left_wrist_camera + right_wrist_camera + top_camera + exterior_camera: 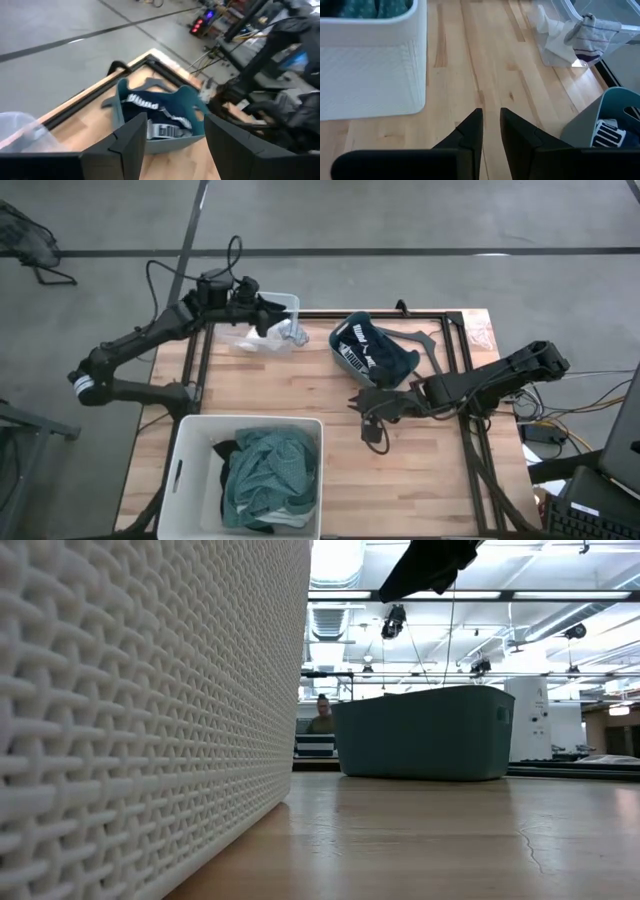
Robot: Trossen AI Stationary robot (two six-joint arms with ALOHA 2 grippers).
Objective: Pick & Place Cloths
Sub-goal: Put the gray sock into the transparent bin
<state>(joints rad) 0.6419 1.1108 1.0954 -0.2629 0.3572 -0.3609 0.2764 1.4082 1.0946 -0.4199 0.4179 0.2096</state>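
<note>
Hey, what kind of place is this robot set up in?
Probably a big lab or workshop hall: bare concrete floor, exposed ceiling ducts with strip lights, and more workbenches beyond the wooden table.

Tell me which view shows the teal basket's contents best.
The high view: it looks straight down into the teal basket, showing the dark cloth with white lettering inside. The left wrist view shows the same cloth at an angle. The low view shows only the basket's outer wall; the right wrist view catches just a corner.
</note>
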